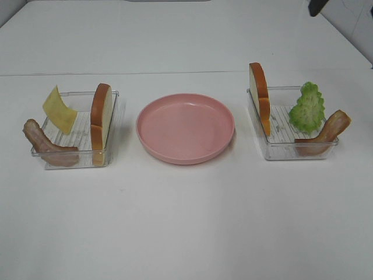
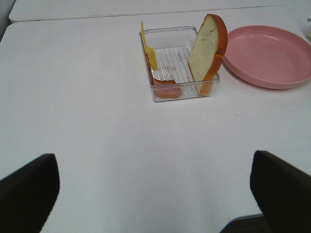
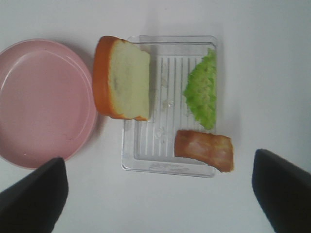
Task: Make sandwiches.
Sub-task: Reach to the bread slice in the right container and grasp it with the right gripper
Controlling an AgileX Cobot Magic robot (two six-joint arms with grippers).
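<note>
At my overhead frame's left, left tray (image 1: 84,158) is holding bacon strip (image 1: 44,146), cheese square (image 1: 59,109), bread slice (image 1: 101,122); pink plate (image 1: 185,128) is sitting centre; right tray (image 1: 285,153) is holding second bread slice (image 1: 259,96), lettuce (image 1: 307,108), second bacon strip (image 1: 326,134). Left gripper (image 2: 153,156) and right gripper (image 3: 158,158) are gaping, empty.

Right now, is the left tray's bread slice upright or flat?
Upright. The bread slice stands on its crust edge inside the left tray, against the wall nearest the pink plate.
</note>
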